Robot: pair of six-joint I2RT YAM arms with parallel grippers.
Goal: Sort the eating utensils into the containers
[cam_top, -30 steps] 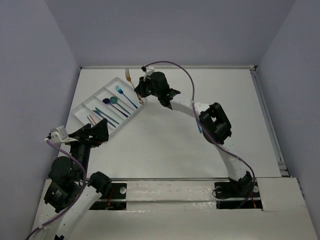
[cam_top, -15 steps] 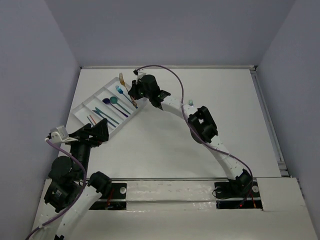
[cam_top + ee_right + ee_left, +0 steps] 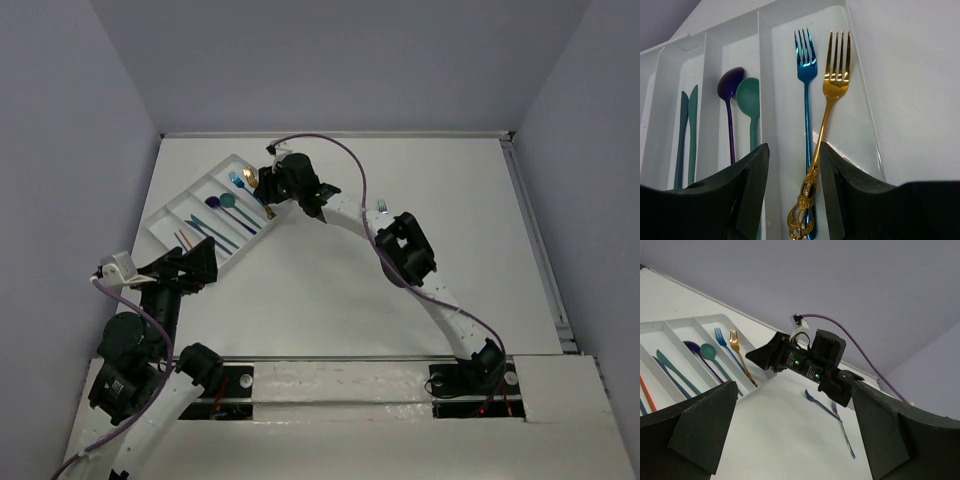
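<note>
Black fingers of the left gripper [image 3: 795, 427] are held spread wide, nothing between them, just off the near end of the white cutlery tray [image 3: 160, 216]. Beyond, under the right arm [image 3: 420, 255], a blue utensil [image 3: 819, 402] and a teal utensil [image 3: 846, 440] are left loose on the table [image 3: 330, 295]; their kind cannot be told. Farther on, the right gripper [image 3: 793, 160] is parted over the tray's farthest compartment, where the gold fork [image 3: 827, 110] is laid beside a blue fork [image 3: 805, 100], its handle crossing the blue one between the fingers. The placing is judged all but done. A straight lift clear is called for next, then a reach for the loose pair. The ornate handle and the tray wall could be snagged.
</note>
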